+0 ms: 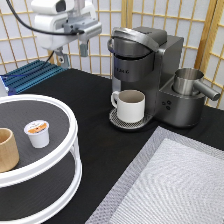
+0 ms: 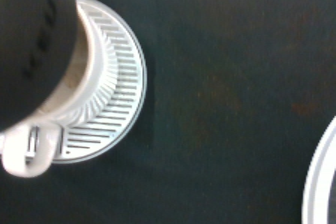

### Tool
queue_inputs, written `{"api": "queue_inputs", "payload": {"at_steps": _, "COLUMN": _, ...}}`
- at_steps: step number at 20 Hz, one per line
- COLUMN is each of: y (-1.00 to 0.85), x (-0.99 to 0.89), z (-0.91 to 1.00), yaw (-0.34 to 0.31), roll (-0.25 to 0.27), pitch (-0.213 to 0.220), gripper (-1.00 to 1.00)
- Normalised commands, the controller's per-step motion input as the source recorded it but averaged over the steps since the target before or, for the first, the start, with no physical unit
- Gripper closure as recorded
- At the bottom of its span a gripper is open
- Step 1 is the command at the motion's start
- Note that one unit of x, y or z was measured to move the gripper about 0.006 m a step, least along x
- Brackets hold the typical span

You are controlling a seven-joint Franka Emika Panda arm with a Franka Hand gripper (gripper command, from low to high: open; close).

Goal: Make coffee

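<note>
The coffee (image 1: 37, 133), a small white pod with an orange-and-white lid, stands upright on the top tier of a round white stand (image 1: 70, 150) at the exterior view's left. My gripper (image 1: 72, 53) hangs open and empty at the top left, a little above the table, between the stand and the silver coffee machine (image 1: 150, 60). A white mug (image 1: 131, 105) sits on the machine's round drip tray (image 1: 117, 121). In the wrist view the mug (image 2: 30, 150) and drip tray (image 2: 112, 100) show from above over black table.
A tan wooden cup (image 1: 6, 149) stands beside the pod on the stand. A metal pitcher (image 1: 189, 81) sits on the machine's right side. A blue rack (image 1: 30, 75) lies at the back left. A grey mat (image 1: 170, 185) covers the lower right. Paper screens close off the back.
</note>
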Motion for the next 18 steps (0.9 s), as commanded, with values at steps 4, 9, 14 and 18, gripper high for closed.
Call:
{"api": "queue_inputs", "payload": {"at_steps": 4, "y": -0.15, "x": 0.82, "z": 0.62, "yaw": -0.001, "roll": 0.135, "pitch": 0.187, "gripper": -1.00}}
{"api": "queue_inputs", "payload": {"at_steps": 9, "y": -0.16, "x": 0.79, "z": 0.50, "yaw": -0.014, "roll": 0.171, "pitch": 0.180, "gripper": -1.00}}
{"api": "queue_inputs", "payload": {"at_steps": 14, "y": -0.10, "x": 0.70, "z": 0.41, "yaw": -0.061, "roll": 0.146, "pitch": 0.092, "gripper": -1.00}}
{"api": "queue_inputs", "payload": {"at_steps": 18, "y": -0.04, "x": 0.61, "z": 0.17, "yaw": -0.069, "roll": 0.076, "pitch": 0.033, "gripper": -1.00}}
